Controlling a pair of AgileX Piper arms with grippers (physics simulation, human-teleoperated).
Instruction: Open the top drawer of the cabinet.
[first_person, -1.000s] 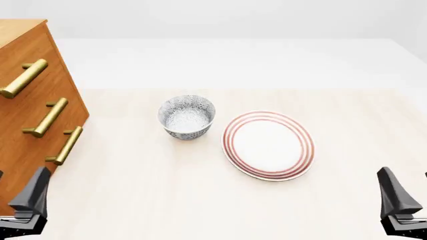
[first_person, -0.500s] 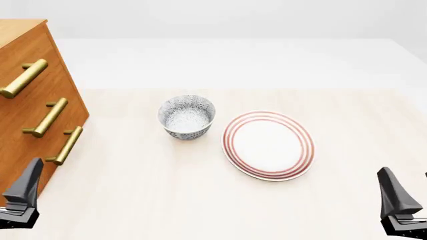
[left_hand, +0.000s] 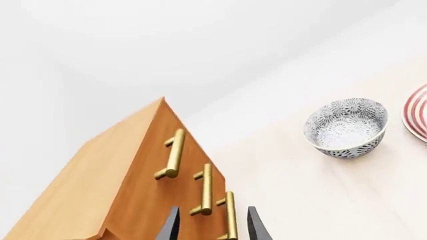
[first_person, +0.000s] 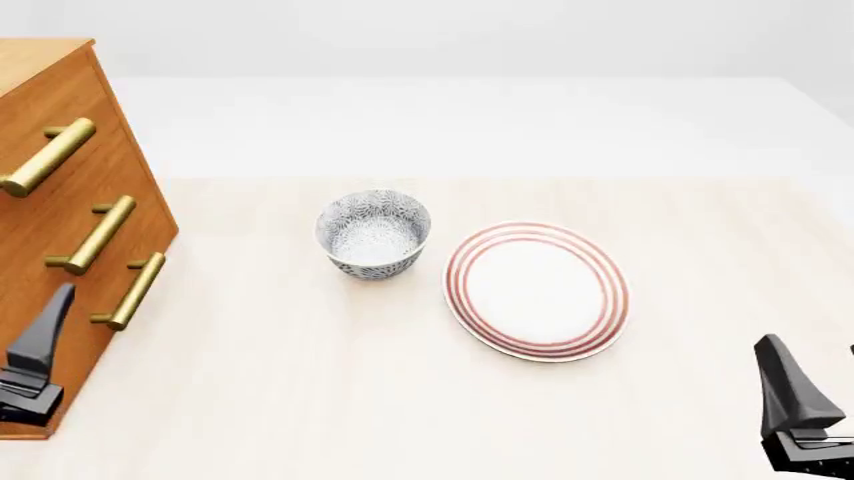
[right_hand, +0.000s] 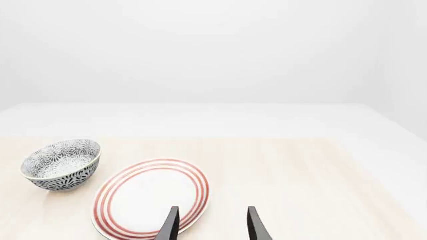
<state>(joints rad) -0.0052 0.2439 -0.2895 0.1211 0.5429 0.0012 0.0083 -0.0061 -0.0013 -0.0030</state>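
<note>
The cabinet (first_person: 118, 170) is an orange-brown chest at the table's left edge, also in the left wrist view (left_hand: 127, 170). The top drawer (first_person: 80, 95) sits flush with the two below, and its brass bar handle (first_person: 47, 157) (left_hand: 173, 155) is free. My left gripper (first_person: 56, 305) (left_hand: 212, 220) is open, low in front of the cabinet near the lowest handle (left_hand: 230, 215), well below the top handle and touching nothing. At the near right corner, my right gripper (first_person: 774, 355) (right_hand: 212, 220) is open and holds nothing.
A patterned grey bowl (first_person: 374, 232) (left_hand: 347, 127) (right_hand: 61, 162) stands mid-table. Just right of it lies a white plate (first_person: 537, 290) (right_hand: 150, 197) with red rings. Both are well right of the cabinet front.
My left gripper has moved forward and slightly left, closer to the cabinet's lower front. The right gripper, bowl, plate and drawers have not moved.
</note>
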